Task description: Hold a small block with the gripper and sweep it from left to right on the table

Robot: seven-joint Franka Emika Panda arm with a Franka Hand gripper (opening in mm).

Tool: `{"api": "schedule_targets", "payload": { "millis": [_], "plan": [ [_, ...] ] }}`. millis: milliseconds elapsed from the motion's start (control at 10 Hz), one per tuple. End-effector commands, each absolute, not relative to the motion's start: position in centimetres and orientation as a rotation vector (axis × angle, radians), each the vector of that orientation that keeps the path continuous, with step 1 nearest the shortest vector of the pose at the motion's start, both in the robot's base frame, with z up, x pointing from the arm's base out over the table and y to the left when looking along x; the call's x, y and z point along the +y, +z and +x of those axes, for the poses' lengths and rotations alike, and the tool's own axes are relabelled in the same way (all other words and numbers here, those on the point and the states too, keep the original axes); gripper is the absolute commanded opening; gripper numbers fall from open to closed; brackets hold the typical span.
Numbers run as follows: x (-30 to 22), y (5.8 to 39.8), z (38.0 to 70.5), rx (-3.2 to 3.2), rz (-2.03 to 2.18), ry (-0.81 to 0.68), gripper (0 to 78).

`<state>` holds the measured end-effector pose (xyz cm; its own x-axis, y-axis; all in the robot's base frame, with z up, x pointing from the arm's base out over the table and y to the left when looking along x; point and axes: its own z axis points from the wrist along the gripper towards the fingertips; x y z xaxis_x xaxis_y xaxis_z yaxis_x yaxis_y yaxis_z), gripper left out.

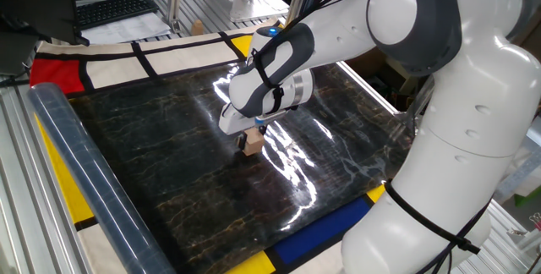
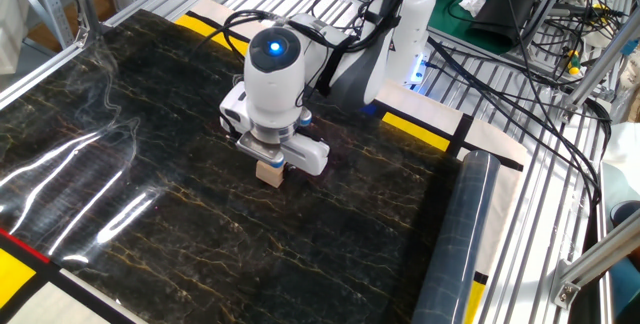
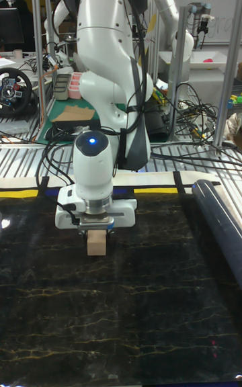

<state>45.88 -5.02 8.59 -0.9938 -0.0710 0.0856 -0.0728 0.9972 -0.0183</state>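
The small block [image 1: 250, 143] [image 2: 269, 172] [image 3: 97, 243] is a light tan wooden cube resting on the glossy black marble table [image 1: 161, 172] [image 2: 150, 214] [image 3: 148, 306], near its middle. My gripper [image 1: 250, 136] [image 2: 271, 164] [image 3: 96, 232] points straight down over it and is shut on the small block's top part. Its dark fingers are mostly hidden by the white-grey housing in some views. The block's lower face seems to touch the table.
A dark rolled sheet [image 1: 84, 181] [image 2: 455, 244] [image 3: 218, 226] lies along one table edge. Yellow, red, white and blue panels [image 1: 84, 63] border the marble. Aluminium frame rails and cables [image 2: 540, 114] surround the table.
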Motion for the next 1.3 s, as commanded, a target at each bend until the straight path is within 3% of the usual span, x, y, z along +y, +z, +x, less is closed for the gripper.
{"api": "schedule_targets", "payload": {
  "millis": [100,1300],
  "plan": [
    [-5.1,8.8,46.1,-3.043,0.254,0.036,1.1],
    [-2.8,6.3,45.8,-3.061,0.233,0.036,1.1]
  ]
}}
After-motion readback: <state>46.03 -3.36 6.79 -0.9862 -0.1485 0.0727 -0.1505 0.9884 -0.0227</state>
